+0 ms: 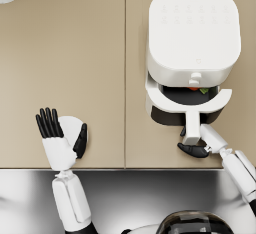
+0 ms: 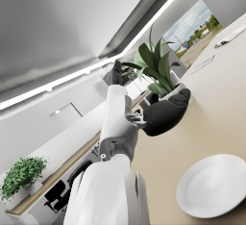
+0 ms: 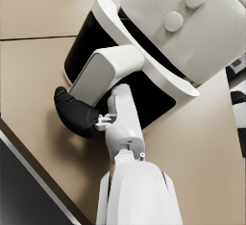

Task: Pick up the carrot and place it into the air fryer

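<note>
The air fryer [image 1: 194, 33] is white and boxy with rounded corners, standing on the tan counter. Its dark basket drawer [image 1: 187, 103] is pulled partly out, its white handle [image 1: 191, 128] pointing toward the counter's front edge. Inside the drawer a sliver of the carrot [image 1: 194, 88] shows orange, with a bit of green beside it.

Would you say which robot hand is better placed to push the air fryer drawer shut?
The right robot hand: it already sits at the drawer handle of the air fryer. The left robot hand is open over the white plate, far off.
</note>
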`<state>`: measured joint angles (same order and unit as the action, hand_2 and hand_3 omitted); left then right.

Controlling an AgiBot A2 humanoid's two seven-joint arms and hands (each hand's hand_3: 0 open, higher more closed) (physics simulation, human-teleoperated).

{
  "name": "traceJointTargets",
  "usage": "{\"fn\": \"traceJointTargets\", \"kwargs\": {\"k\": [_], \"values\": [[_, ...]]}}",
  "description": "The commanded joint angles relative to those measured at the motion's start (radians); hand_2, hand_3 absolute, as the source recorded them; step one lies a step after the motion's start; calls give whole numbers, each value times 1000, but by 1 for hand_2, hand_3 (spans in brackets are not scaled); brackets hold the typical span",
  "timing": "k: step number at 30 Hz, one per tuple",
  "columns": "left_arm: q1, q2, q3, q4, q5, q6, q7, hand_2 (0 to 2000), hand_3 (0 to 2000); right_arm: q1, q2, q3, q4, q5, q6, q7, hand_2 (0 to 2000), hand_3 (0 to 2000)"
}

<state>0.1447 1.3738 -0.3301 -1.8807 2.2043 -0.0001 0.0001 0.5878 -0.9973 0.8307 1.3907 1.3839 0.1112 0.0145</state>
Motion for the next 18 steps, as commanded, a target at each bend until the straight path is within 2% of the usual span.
{"fn": "traceJointTargets", "kwargs": {"k": [1, 6, 10, 12, 14, 15, 18], "values": [[-12, 6, -5, -46, 0, 0, 0, 0, 0, 145, -233, -10, -89, 0, 6, 0, 2000, 2000], [-31, 13, 20, -103, 0, 0, 0, 0, 0, 236, -297, -14, -255, 1, 33, -4, 2000, 2000], [-49, 21, 40, -139, 0, 0, 0, 0, 0, 308, -356, -26, -407, 1, 27, 3, 2000, 2000], [-59, 25, 46, -143, 0, 0, 0, 0, 0, 317, -360, -26, -417, 1, 32, 3, 2000, 2000], [-73, 32, 41, -146, 0, 0, 0, 0, 0, 302, -328, 0, -367, 1, 71, 7, 2000, 2000], [-66, 26, 38, -134, 0, 0, 0, 0, 0, 222, -210, -15, -423, 1, 79, 9, 2000, 2000], [-75, 31, 40, -139, 0, 0, 0, 0, 0, 225, -203, -5, -417, 1, 85, 11, 2000, 2000]]}}
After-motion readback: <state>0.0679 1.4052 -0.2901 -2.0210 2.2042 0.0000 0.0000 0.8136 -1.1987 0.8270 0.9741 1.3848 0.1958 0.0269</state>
